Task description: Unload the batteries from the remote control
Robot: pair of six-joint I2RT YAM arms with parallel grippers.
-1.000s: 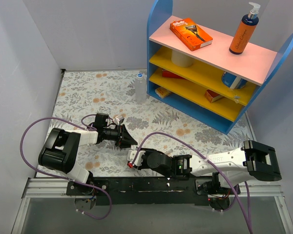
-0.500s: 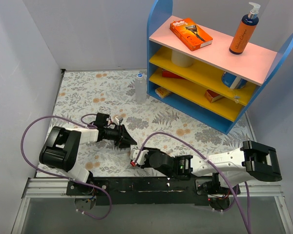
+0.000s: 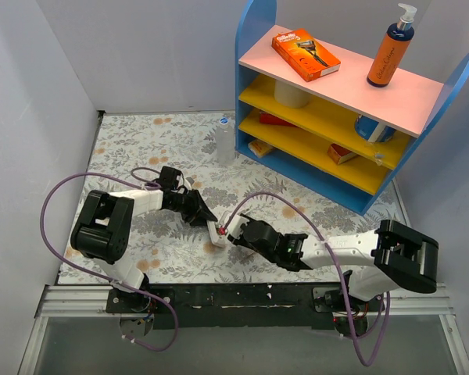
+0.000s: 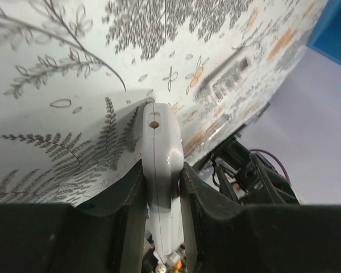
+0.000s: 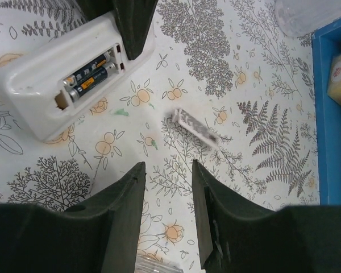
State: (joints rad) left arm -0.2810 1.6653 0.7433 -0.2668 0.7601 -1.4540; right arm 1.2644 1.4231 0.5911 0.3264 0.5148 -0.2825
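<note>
White remote control (image 5: 31, 91), back open, two batteries (image 5: 91, 73) inside

My right arm now reaches farther out over the tabletop (image 3: 141, 148). Its pincer (image 3: 233, 231), a little higher a second ago, sits open just beside the remote control (image 5: 62, 74). My left arm has pivoted: its wrist lies farther from the rail, so the left pincer (image 3: 205, 218), clamped on the remote control, slants down to the right instead of lying level. The right arm's purple cable (image 3: 359, 355) now loops below the rail.
</note>
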